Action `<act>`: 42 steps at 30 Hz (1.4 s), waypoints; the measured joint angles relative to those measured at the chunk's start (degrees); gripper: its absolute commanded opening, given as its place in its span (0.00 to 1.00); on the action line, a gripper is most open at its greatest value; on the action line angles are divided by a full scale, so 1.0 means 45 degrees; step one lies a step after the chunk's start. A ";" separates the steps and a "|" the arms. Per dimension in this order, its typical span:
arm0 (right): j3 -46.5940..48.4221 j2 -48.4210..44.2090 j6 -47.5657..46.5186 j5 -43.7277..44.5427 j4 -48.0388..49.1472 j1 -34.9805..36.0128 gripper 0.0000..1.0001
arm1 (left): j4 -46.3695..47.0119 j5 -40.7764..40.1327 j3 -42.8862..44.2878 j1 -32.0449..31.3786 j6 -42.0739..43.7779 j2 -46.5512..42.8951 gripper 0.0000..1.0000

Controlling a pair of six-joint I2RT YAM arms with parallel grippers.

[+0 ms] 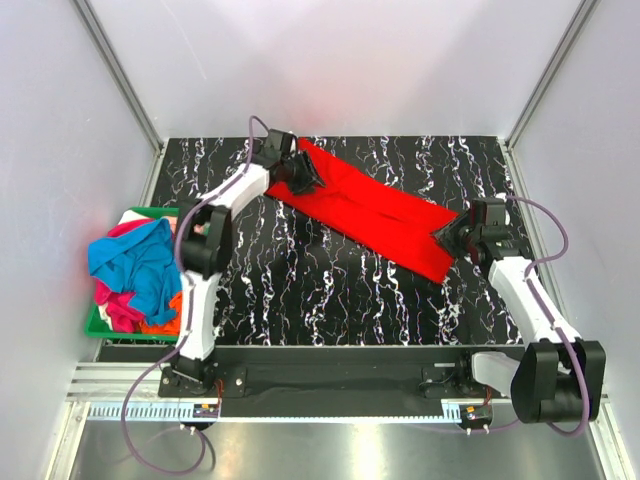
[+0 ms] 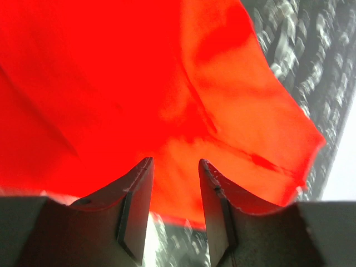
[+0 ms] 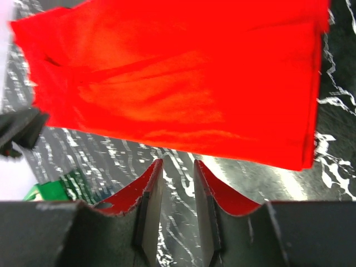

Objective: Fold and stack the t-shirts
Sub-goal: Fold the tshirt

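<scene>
A bright red t-shirt (image 1: 375, 210) lies on the black marbled table as a long folded strip, running from the far left toward the near right. My left gripper (image 1: 300, 175) is at its far-left end. In the left wrist view the jaws (image 2: 175, 161) stand apart, with the red cloth (image 2: 139, 83) just past the fingertips and nothing pinched. My right gripper (image 1: 452, 238) sits at the strip's near-right end. In the right wrist view it (image 3: 178, 161) is open over bare table, a little short of the shirt's edge (image 3: 183, 83).
A green basket (image 1: 150, 211) at the table's left edge holds a heap of blue (image 1: 135, 260), pink (image 1: 115, 310) and orange (image 1: 165, 322) t-shirts. White walls close in the back and both sides. Both arm bases stand on the rail at the near edge.
</scene>
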 measured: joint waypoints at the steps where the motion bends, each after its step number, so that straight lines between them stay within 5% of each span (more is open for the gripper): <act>1: 0.0267 -0.0039 -0.0039 0.0015 -0.0155 0.0000 0.36 | 0.0112 -0.0010 -0.0777 -0.0175 -0.0151 -0.0806 0.45; 10: 0.1341 -0.1515 -0.0253 0.0393 -0.1331 0.0000 0.36 | 0.4605 -0.0675 -0.7703 -0.2871 -0.3628 -0.7373 0.47; 19: 0.3876 -0.3269 -0.0510 0.1685 -0.3541 0.0000 0.36 | 0.7883 -0.1768 -0.8670 -0.6936 -0.7363 -0.4507 0.46; 27: 0.4211 -0.5153 -0.0471 0.1817 -0.4580 0.0000 0.36 | 0.9641 -0.3050 -0.8665 -0.8981 -1.0064 -0.2676 0.46; 42: 0.4206 -0.5625 -0.0500 0.1812 -0.5168 0.0000 0.36 | 0.9204 -0.5241 -0.7028 -0.9661 -1.1502 -0.1078 0.46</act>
